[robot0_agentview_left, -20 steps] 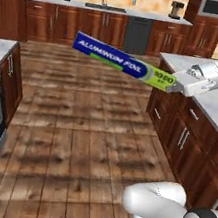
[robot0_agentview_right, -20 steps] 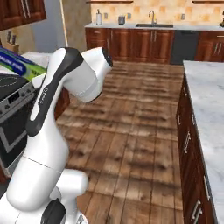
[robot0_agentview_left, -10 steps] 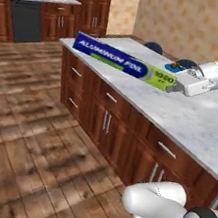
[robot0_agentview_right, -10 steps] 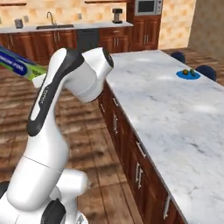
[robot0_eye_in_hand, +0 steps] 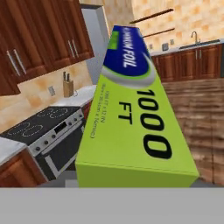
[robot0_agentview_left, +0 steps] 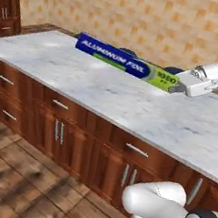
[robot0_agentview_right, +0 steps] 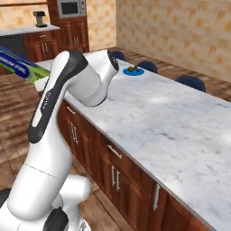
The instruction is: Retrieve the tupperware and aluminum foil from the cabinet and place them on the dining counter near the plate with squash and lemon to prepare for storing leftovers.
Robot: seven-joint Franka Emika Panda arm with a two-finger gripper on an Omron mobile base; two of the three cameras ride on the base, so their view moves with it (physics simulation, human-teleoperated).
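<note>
Here the pincer [robot0_agentview_left: 178, 87] grips the aluminum foil [robot0_agentview_left: 124, 61] — lime-green end.

Broad white-grey marble bench [robot0_agentview_right: 171, 122] lies mostly bare; a small blue plate with food [robot0_agentview_right: 133, 70] sits at its far edge, blue-seated stools [robot0_agentview_right: 191, 82] beyond.

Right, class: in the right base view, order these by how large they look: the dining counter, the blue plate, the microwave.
1. dining counter, by far the largest.
2. microwave.
3. blue plate.
The last two look close in size, and both sit far from the camera, so their order is unsure.
</note>
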